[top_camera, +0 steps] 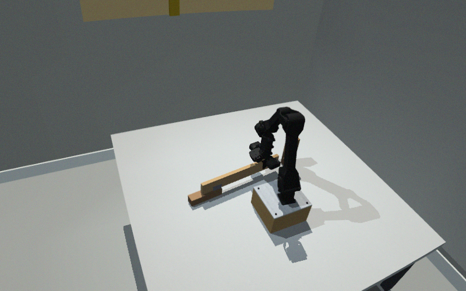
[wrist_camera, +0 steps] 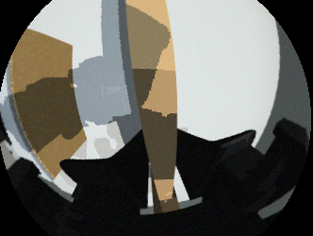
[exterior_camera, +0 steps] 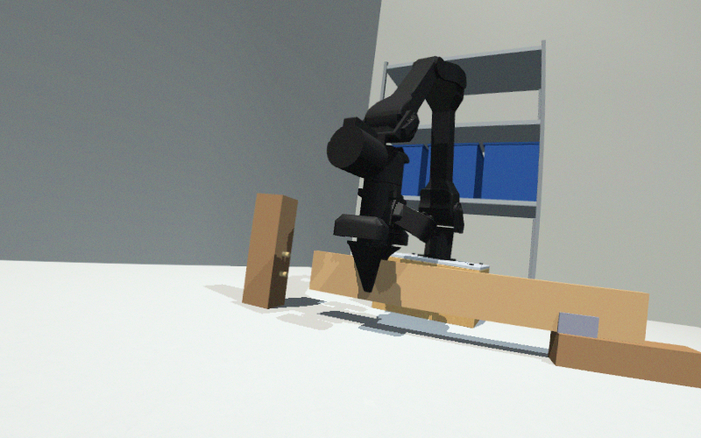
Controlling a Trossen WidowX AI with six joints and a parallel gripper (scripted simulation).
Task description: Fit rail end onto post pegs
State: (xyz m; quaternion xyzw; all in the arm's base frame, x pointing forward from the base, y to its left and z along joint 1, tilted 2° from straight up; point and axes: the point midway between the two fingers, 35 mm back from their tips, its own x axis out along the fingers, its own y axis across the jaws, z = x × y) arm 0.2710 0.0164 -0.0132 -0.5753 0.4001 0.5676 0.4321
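Observation:
The long wooden rail [top_camera: 233, 175] [exterior_camera: 491, 297] [wrist_camera: 153, 75] has its far end in the grey bracket [top_camera: 216, 187] [exterior_camera: 577, 325] on the low footboard block [top_camera: 195, 198] [exterior_camera: 619, 361]. Its near end is raised off the table. My gripper [top_camera: 266, 163] [exterior_camera: 368, 281] [wrist_camera: 156, 128] is shut on the rail close to that near end, one finger on each side face. The short post [exterior_camera: 268, 248] stands upright with two pegs [exterior_camera: 283, 263] facing the rail end. A small gap separates the rail end from the pegs. In the top view the post is mostly hidden behind the arm.
The arm's base stands on a wooden box with a metal top plate [top_camera: 279, 216] [wrist_camera: 103, 93], right beside the rail. A shelf with blue bins [exterior_camera: 509, 170] stands behind the table. The table edge runs near the footboard block's side in the top view.

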